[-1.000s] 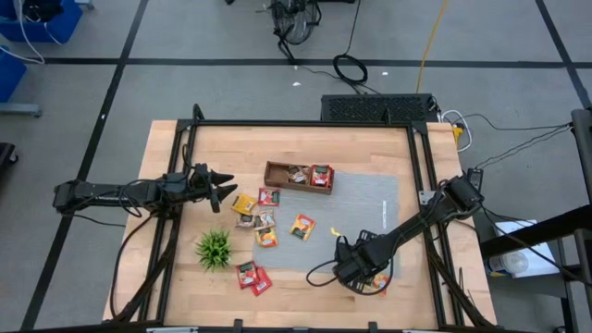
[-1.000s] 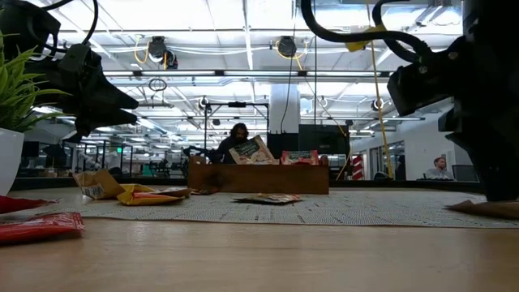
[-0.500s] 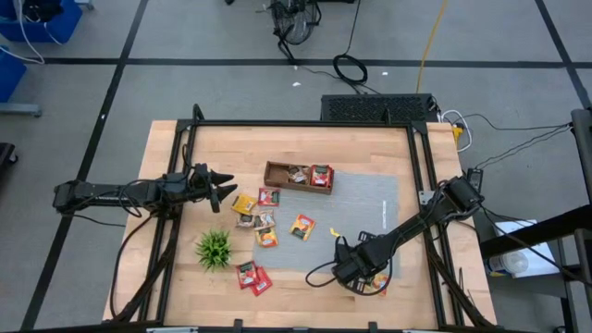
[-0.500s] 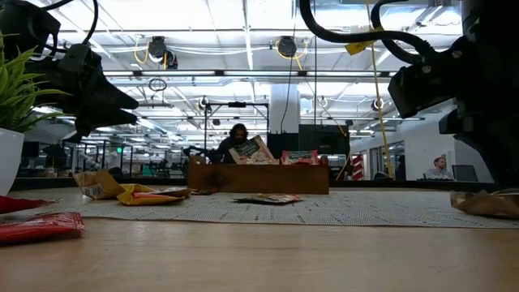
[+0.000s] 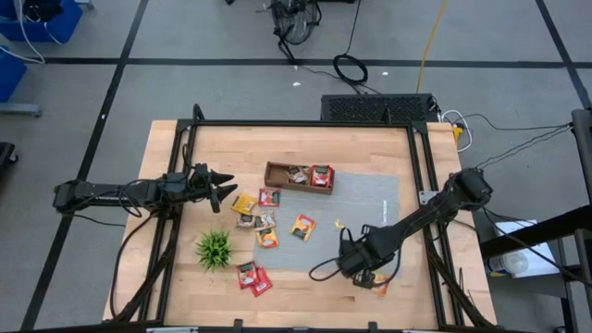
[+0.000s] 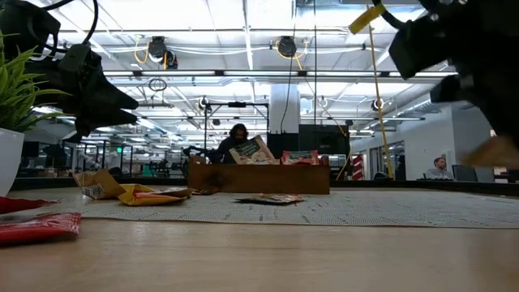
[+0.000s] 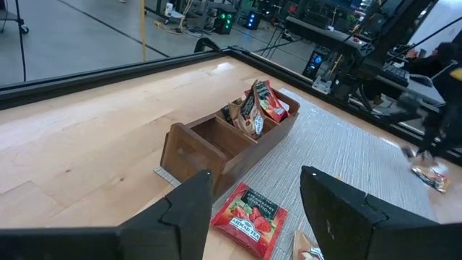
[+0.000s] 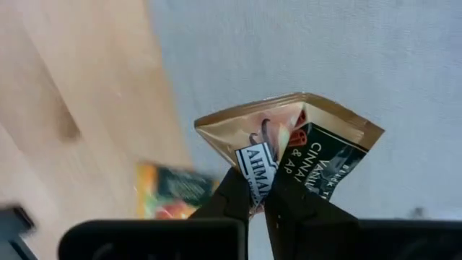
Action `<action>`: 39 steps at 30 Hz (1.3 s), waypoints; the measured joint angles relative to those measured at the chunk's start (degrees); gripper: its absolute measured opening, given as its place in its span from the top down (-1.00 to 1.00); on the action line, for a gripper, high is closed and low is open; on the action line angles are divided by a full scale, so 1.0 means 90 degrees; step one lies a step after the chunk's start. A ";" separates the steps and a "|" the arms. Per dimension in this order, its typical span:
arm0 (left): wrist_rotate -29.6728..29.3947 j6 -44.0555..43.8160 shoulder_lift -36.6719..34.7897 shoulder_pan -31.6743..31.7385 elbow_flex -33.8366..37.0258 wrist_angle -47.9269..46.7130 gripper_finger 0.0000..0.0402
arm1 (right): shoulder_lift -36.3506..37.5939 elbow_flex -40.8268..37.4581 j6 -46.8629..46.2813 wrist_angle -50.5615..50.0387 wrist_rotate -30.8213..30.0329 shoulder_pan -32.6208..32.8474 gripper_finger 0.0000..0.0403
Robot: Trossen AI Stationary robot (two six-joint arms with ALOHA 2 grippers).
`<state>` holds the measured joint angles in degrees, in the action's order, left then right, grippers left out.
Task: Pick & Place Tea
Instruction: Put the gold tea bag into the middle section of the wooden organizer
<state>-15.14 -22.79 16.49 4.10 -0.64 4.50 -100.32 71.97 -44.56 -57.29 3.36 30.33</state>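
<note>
Small square tea packets lie flat around the table's middle: a cluster (image 5: 262, 220), an orange one (image 5: 302, 227) on the grey mat (image 5: 370, 208), two red ones (image 5: 252, 276). Some stand in the wooden tray (image 5: 298, 176). My right gripper (image 5: 357, 264), near the mat's front edge, is shut on a tan-brown packet (image 8: 303, 137), which also shows in the low view (image 6: 496, 152). My left gripper (image 7: 256, 180) stands open at the table's left, level, pointing at the tray (image 7: 224, 141). My right gripper pinches the tan-brown packet by one edge (image 8: 261, 184) between its two fingers, coming from above and pointing down. The packet is creased into a V at the pinch. It hangs below the fingertips, lifted clear of the mat.
An orange-green packet (image 8: 172, 191) lies on the wood just below and beside the held one, shown also in the high view (image 5: 379, 283). A small green plant (image 5: 215, 248) stands at the front left. A black frame (image 5: 421, 185) borders the table.
My right gripper has shut on the tan-brown packet and risen, lifting it off the mat; in the low view the packet has gone from lying at the right edge to hanging well above the table.
</note>
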 joint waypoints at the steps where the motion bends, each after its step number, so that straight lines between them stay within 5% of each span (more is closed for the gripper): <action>1: -0.0002 0.0000 0.0000 0.0000 -0.0002 0.0004 -0.05 | 0.0110 0.0033 0.0041 -0.0173 0.0002 -0.0024 0.94; 16: -0.0002 0.0000 0.0000 0.0000 0.0000 0.0002 -0.05 | 0.1652 0.1344 0.0182 -0.2307 0.0044 -0.0632 0.94; 26: -0.0002 0.0000 0.0000 0.0000 0.0000 0.0002 -0.05 | 0.1471 0.3005 0.0467 -0.3135 0.0160 -0.0903 0.94; 39: 0.0000 0.0000 0.0000 0.0000 -0.0002 0.0004 -0.05 | 0.0216 0.4264 0.1929 -0.3452 0.0328 -0.2037 0.94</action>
<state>-15.15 -22.79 16.49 4.10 -0.67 4.53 -98.38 110.34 -27.19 -88.36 6.31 11.99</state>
